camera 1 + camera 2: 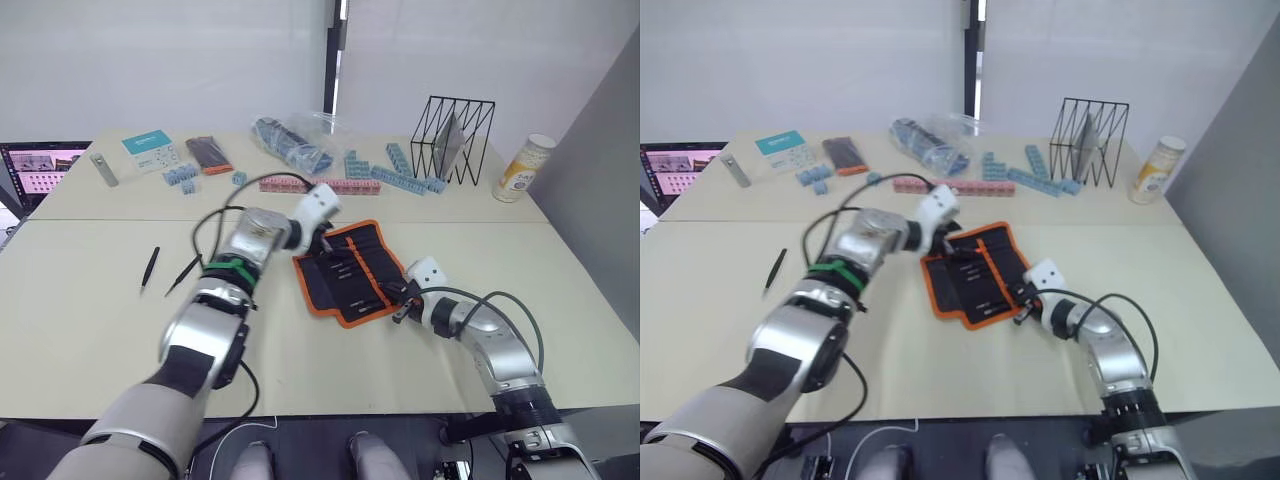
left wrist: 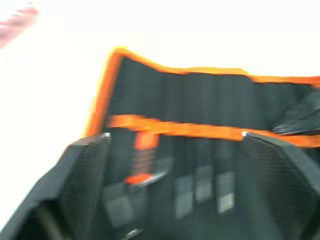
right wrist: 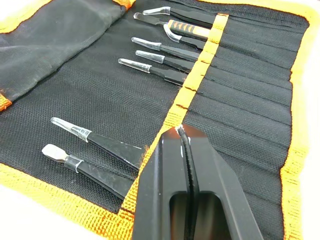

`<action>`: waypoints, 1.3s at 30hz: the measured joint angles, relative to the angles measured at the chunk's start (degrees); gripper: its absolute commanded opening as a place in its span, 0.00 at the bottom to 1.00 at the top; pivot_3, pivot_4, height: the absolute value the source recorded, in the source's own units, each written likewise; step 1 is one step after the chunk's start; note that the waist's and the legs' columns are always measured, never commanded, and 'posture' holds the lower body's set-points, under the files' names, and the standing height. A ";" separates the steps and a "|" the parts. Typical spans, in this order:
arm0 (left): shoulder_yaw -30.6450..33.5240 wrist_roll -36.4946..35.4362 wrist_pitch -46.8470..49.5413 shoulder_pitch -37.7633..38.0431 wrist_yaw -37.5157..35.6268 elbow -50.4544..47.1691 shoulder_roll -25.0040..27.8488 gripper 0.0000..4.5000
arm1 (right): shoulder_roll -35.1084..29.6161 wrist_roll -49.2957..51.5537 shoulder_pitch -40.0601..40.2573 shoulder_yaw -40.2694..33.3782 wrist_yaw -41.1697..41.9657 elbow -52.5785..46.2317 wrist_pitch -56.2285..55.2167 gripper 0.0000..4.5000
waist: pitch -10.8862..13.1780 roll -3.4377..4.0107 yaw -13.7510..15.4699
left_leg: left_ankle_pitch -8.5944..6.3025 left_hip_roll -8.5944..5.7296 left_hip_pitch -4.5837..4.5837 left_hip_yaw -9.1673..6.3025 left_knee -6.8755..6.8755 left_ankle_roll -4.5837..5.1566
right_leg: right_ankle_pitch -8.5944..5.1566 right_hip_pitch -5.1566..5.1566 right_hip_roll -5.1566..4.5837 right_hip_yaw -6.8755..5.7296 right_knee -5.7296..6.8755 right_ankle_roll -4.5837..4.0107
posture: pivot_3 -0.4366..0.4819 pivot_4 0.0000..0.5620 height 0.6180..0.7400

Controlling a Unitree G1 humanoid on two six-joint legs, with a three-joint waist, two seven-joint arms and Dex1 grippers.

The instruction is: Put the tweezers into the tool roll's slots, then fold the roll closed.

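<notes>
My right gripper [image 3: 182, 137] is shut, tip at the roll's [image 3: 240, 100] orange band [image 3: 192, 85]; my left gripper [image 2: 175, 145] stands open over the roll.

No legible text anywhere. Printing on the teal-and-white box [image 1: 151, 148] at the worktop's far left, around ten o'clock, too small to read. Likewise the label on the yellow-and-white canister [image 1: 523, 167] at two o'clock and the picture grid on the screen [image 1: 40, 168] at nine o'clock.
</notes>
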 measured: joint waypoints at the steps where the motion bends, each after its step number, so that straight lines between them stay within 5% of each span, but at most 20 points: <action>1: 0.83 -0.53 0.83 0.79 0.06 -1.54 1.43 1.00 | -0.06 0.01 -0.05 -0.09 0.23 0.16 -0.04 0.00 | 0.00 0.00 0.02 | 0.00 0.00 0.00 -0.01 0.00 0.00 | 0.00 0.01 0.00 -0.01 0.00 0.00 | 0.48 0.27 1.00; 10: 17.80 -9.79 4.70 20.71 5.85 -25.41 17.05 1.00 | -0.70 -0.23 -2.40 0.97 2.04 2.95 -0.96 0.00 | 0.01 0.02 0.03 | 0.00 0.09 0.12 0.02 -0.07 0.00 | -0.02 0.02 0.00 -0.04 0.08 -0.09 | 0.48 0.27 1.00; 14: 25.74 -15.11 4.45 34.70 6.87 -37.82 19.00 1.00 | -1.09 -0.25 -3.77 1.13 3.04 4.99 -1.81 0.00 | 0.01 0.01 0.35 | -0.01 0.09 0.12 0.05 -0.02 -0.01 | -0.02 0.08 -0.02 -0.05 0.03 -0.11 | 0.48 0.27 1.00; 22: 42.11 -23.86 0.73 62.70 12.38 -55.16 14.53 1.00 | -0.39 -0.28 -6.70 1.79 4.59 9.90 -4.03 0.00 | 0.02 -0.03 0.27 | -0.01 0.19 0.25 0.20 0.02 -0.02 | 0.00 0.08 -0.05 -0.08 0.05 -0.33 | 0.48 0.27 1.00; 28: 45.92 -27.97 -2.26 76.74 13.66 -61.71 7.97 1.00 | -0.20 -0.62 -8.17 1.92 5.68 12.50 -5.08 0.00 | -0.01 -0.08 0.28 | -0.02 0.20 0.25 0.25 0.05 -0.04 | -0.22 0.08 -0.07 -0.05 0.00 -0.74 | 0.48 0.27 1.00; 39: 45.96 -31.06 -6.79 84.19 18.09 -64.83 3.01 1.00 | -0.20 -1.10 -8.50 1.92 6.58 13.08 -5.30 0.00 | -0.01 -0.09 0.27 | -0.20 0.20 0.24 0.27 0.06 -0.33 | -0.27 0.03 -0.07 -0.04 -0.07 -0.81 | 0.48 0.27 1.00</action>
